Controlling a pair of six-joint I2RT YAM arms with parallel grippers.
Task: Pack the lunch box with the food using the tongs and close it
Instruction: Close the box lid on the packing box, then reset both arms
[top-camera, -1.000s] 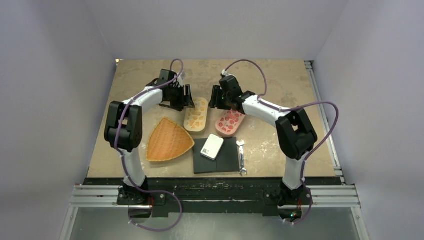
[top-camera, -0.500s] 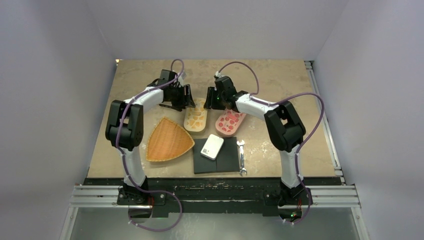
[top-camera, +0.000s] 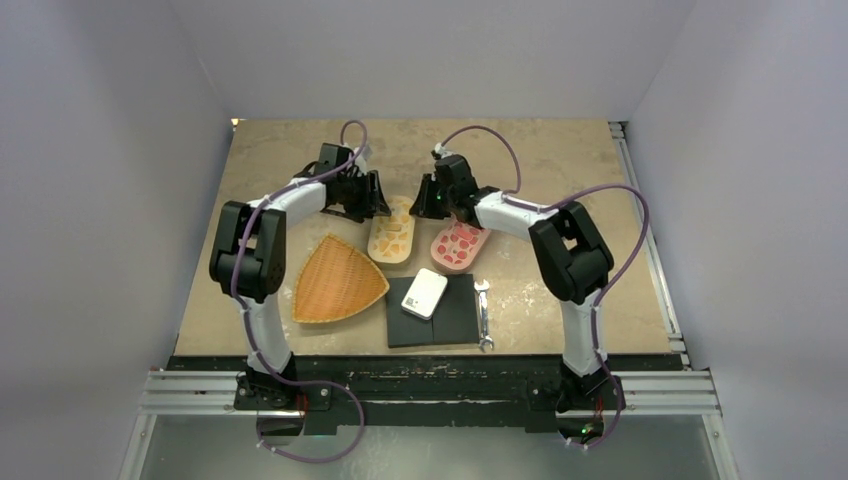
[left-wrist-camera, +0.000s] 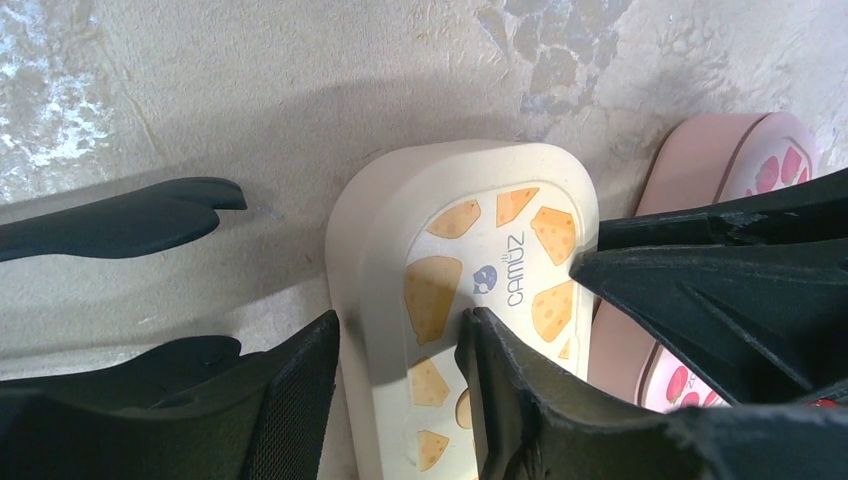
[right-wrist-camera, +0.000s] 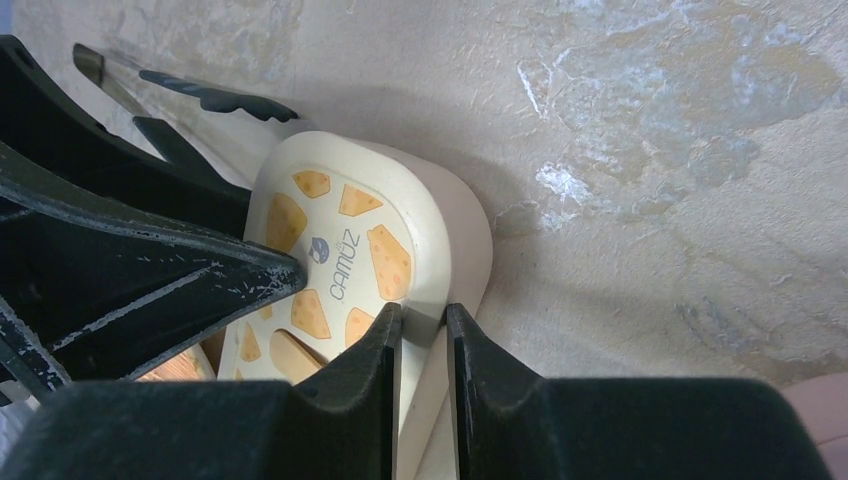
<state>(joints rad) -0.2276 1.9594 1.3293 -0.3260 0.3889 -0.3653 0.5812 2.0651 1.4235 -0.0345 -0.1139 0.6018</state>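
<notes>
Lengthwise, cream lunch box (top-camera: 392, 232) runs near-far.

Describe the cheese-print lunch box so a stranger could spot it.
On the tan table, find the orange woven basket. Just beyond its right corner lies the cream lunch box, printed with yellow cheese wedges; the pink lunch box beside it has red prints.

A mottled beige stone-look tabletop (top-camera: 560, 150) sits boxed in by 3 plain pale grey-lavender walls (top-camera: 430, 50). A silver aluminium rail (top-camera: 190, 392) runs along its near edge. Soft, even light throughout.
</notes>
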